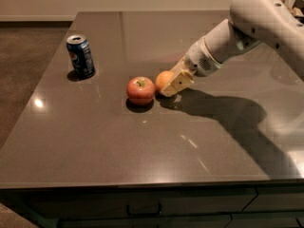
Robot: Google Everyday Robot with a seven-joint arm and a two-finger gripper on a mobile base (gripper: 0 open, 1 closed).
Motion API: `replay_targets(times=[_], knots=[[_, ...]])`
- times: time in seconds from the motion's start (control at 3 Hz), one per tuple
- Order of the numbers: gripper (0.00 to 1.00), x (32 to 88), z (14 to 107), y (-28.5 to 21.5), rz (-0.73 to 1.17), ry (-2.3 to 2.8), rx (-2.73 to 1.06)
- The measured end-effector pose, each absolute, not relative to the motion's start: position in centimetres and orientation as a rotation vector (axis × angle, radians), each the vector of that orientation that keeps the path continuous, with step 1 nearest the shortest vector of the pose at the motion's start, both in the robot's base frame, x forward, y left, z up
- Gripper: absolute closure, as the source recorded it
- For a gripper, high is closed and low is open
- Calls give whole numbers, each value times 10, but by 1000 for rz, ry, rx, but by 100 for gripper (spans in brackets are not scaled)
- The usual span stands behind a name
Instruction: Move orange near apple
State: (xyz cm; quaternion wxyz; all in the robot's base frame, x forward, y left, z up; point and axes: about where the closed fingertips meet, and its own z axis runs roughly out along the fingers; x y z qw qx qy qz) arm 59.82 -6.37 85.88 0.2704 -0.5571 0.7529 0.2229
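The red-pink apple [140,90] with a yellowish dimple sits on the dark table [142,141] near the middle. The orange [163,80] is just right of it, almost touching, low at the table surface. My gripper [172,83] reaches in from the upper right and is opening at the orange, its tan fingers [178,83] covering the orange's right side. The white arm [237,37] runs back to the upper right corner.
A blue soda can [80,56] stands upright at the left rear of the table. The table's front edge [142,183] runs along the bottom, with drawers below. The arm casts a wide shadow over the right half of the table.
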Motion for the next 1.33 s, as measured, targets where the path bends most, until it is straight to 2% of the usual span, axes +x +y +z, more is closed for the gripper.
replay_targets(times=[1.0,1.33], knots=[[14,598,855,-58,610,2027,-1512],[0,598,854,-56,614,2026,-1516]])
